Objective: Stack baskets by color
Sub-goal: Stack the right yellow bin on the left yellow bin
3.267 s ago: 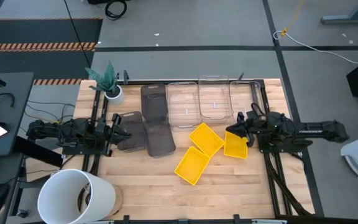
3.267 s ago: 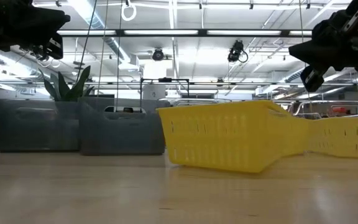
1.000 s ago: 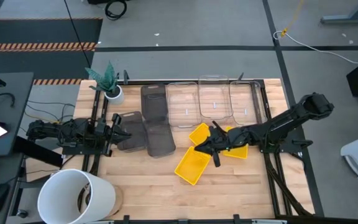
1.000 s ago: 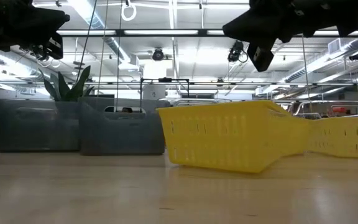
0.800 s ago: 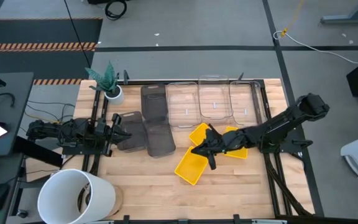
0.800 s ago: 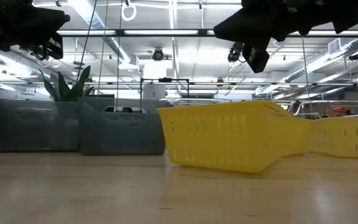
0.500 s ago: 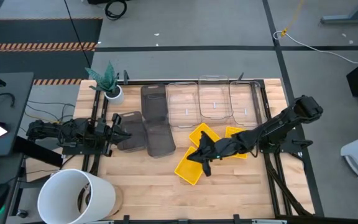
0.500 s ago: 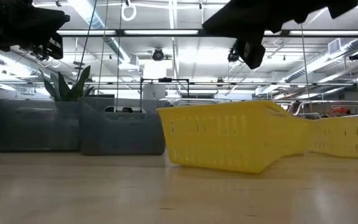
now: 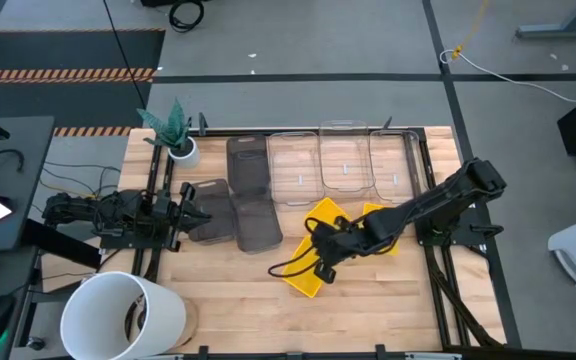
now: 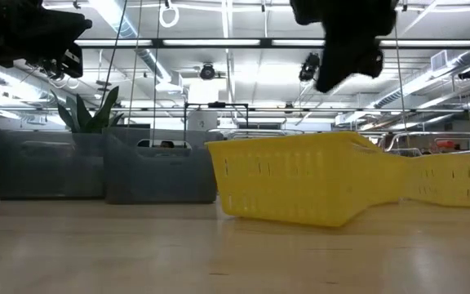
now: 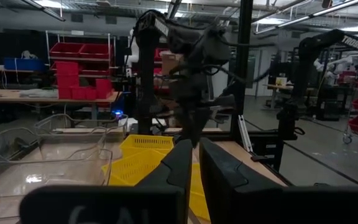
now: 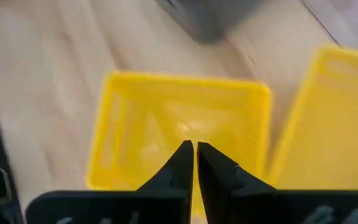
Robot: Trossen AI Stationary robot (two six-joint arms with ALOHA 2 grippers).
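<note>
Right gripper [image 12: 191, 147], nearly closed, hovers above the yellow basket [image 12: 179, 134].

Right tool [image 9: 320, 262] above front basket [image 9: 308, 275]; bucket [image 9: 123, 315] front-left.

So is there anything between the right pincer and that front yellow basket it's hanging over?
Nothing visible. The right pincer hangs above the front yellow basket, with only air down to the basket's empty inside. The second yellow basket lies off to the side, not under the pincer.
</note>
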